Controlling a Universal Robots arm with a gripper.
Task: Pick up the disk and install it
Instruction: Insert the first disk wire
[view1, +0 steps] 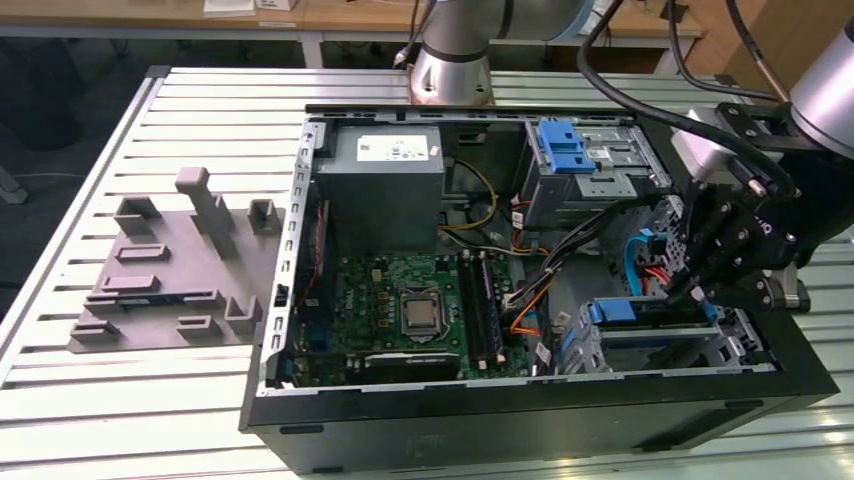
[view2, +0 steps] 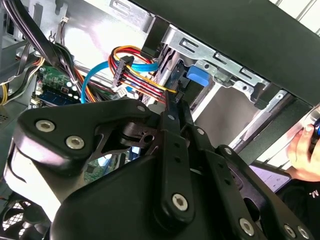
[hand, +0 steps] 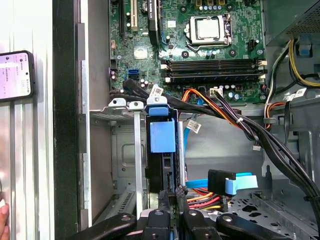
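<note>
Cable bundle (hand: 235, 120) seemingly crowding drive cage (hand: 125, 150)

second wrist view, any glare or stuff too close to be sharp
In the second wrist view the bare metal case wall is blown out by glare, and the gripper linkage looms close and soft. In the first wrist view the motherboard is evenly lit and crisp.

The arm (view1: 461, 45) reaches down, its gripper (view1: 697, 290) jaws closed together

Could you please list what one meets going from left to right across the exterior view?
Grey plastic fixture plate → grey metal power supply box → green motherboard → blue plastic bracket atop the metal drive cage → black gripper.
</note>
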